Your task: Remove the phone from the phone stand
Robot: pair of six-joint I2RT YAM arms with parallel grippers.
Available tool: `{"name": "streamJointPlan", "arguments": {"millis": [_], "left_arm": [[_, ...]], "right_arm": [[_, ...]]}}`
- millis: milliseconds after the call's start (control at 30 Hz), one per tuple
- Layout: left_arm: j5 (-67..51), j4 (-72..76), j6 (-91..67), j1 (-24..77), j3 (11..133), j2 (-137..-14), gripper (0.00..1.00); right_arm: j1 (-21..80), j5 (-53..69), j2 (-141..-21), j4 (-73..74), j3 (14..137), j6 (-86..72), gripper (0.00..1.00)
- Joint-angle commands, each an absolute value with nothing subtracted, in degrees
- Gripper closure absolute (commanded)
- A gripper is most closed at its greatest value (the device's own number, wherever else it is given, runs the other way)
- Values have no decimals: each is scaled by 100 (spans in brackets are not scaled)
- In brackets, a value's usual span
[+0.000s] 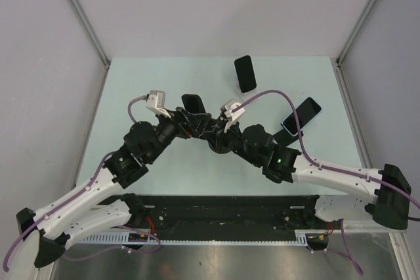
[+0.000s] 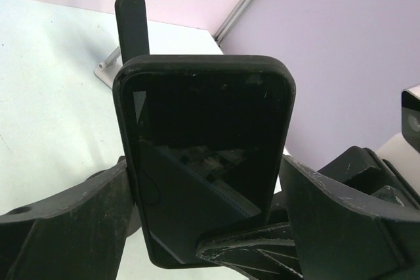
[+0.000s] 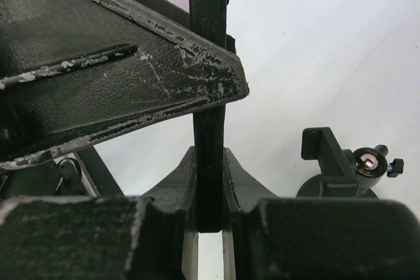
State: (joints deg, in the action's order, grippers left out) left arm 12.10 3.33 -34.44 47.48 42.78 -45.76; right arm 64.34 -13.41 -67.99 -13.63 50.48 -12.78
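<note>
Black-cased phone [image 2: 207,155] is up off the table, centre of the left wrist frame, screen to camera, roughly upright. Left gripper [image 2: 207,195] is closing on it across the width, 1 finger at each long edge, no gap showing. Right gripper [image 3: 210,185] is clamped on it, across the thickness, bottom centre of the right wrist frame. Phone stand [image 3: 326,162] sits lower right in that frame, cradle bare and apart from the phone, so the phone looks out of it. Judgement: task nearly done, what's left is carrying clear and parking it. To do that well: 2 clamps on 1 rigid slab fight each other, so 1 arm should lead and the other let go before any big move. Keep the phone vertical, travel away from the stand's lip, set down on bare table [image 1: 131,90]. Risk: the edge grip on a smooth case could slip if the right lets go fast. Only the right wrist view shows the stand and the thickness clamp clearly; the top view partly buries both under the arms at frame centre. Only the left wrist view shows the screen face and the fingers at its edges. Only the top view shows a blue-cased phone [image 1: 303,113] lying right of centre. A second dark phone [image 1: 245,73] stands propped at upper centre, and also shows upper left in the left wrist view.
</note>
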Motion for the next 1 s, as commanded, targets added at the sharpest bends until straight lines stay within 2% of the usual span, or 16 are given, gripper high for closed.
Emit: {"name": "streamJointPlan", "arguments": {"millis": [0,33,67,133,167,233,267,300,333,400,433,467,600,700,967], "left_arm": [[1327,545,-3358,4799,4298,-4588,13],[1318,545,-3357,4799,4298,-4614,15],[1301,536,-3349,4799,4298,-4623,23],[1292,536,-3322,4799,4298,-4632,32],[1283,527,-3314,4799,4315,-4667,41],[1309,510,-3261,4799,4333,-4684,50],[1336,466,-3235,4799,4359,-4693,58],[1440,448,-3156,4799,4359,-4711,61],[1502,431,-3094,4799,4368,-4702,64],[1634,387,-2902,4729,4394,-4702,72],[1617,369,-2839,4668,4421,-4728,75],[1548,291,-2787,4580,4456,-4755,79],[687,-130,-2594,3607,4649,-4948,80],[238,-649,-2129,2965,4947,-5264,80],[-589,-1898,-942,1320,5694,-6573,84]], "right_arm": [[6539,-1696,-6811,-2057,5212,-1055,100],[6556,-1748,-6846,-2065,5212,-1037,100],[6565,-1775,-6855,-2065,5212,-1020,100],[6600,-1836,-6882,-2083,5212,-1002,100],[6592,-1837,-6899,-2083,5212,-976,100],[6601,-1863,-6891,-2092,5212,-958,98],[6601,-1872,-6882,-2083,5212,-949,93],[6609,-1863,-6864,-2074,5212,-932,86],[6609,-1872,-6847,-2057,5212,-914,69],[6601,-1881,-6751,-2013,5212,-870,53],[6592,-1872,-6698,-1934,5212,-827,40],[6583,-1881,-6654,-1881,5212,-791,35],[6460,-1925,-6259,-1303,5212,-659,16],[6285,-1925,-5986,-741,5212,-580,9],[5591,-1916,-4968,799,5159,-203,1]]}}
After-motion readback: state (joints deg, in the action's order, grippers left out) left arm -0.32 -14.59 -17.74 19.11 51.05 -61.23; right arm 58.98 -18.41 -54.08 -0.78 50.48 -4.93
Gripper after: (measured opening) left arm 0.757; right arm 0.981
